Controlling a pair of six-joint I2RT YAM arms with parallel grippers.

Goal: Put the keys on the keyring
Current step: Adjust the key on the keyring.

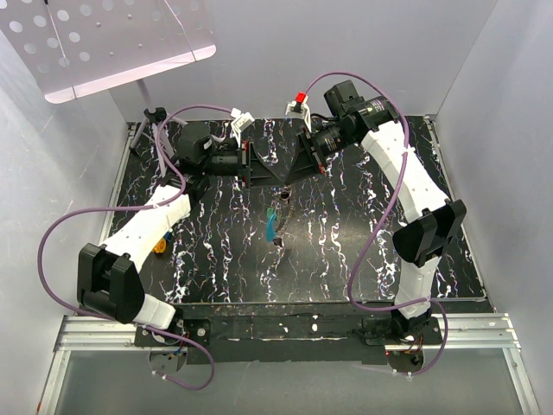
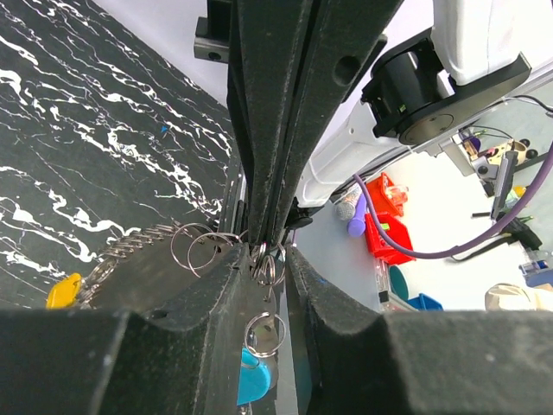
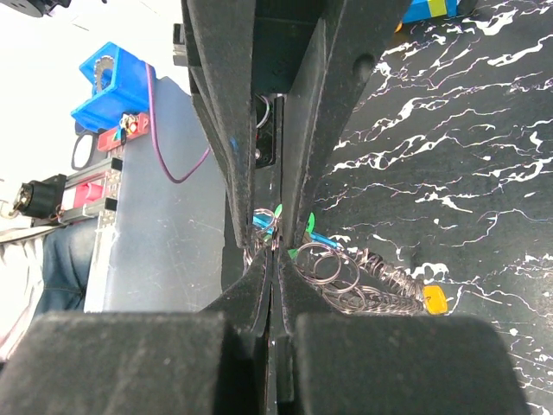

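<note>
Both grippers meet tip to tip above the middle of the table. My left gripper (image 1: pixel 262 171) (image 2: pixel 262 256) is closing on the keyring (image 2: pixel 267 266), a cluster of thin silvery loops between its pads. My right gripper (image 1: pixel 296 164) (image 3: pixel 274 259) comes from the opposite side, its jaws pressed together on the same wire loops. A blue key (image 2: pixel 252 377) hangs on a small ring (image 2: pixel 263 334) in the gap between my left fingers. Several more loops (image 3: pixel 333 270) and a spring-like chain trail to a yellow key (image 3: pixel 435 300) (image 2: pixel 63 291). A teal key (image 1: pixel 273 225) dangles below the grippers.
The black marbled mat (image 1: pixel 346 251) covers the table. A small yellow-orange thing (image 1: pixel 160 247) lies on the mat beside my left arm. A small dark piece (image 1: pixel 278 243) shows under the dangling keys. Purple cables loop at both sides.
</note>
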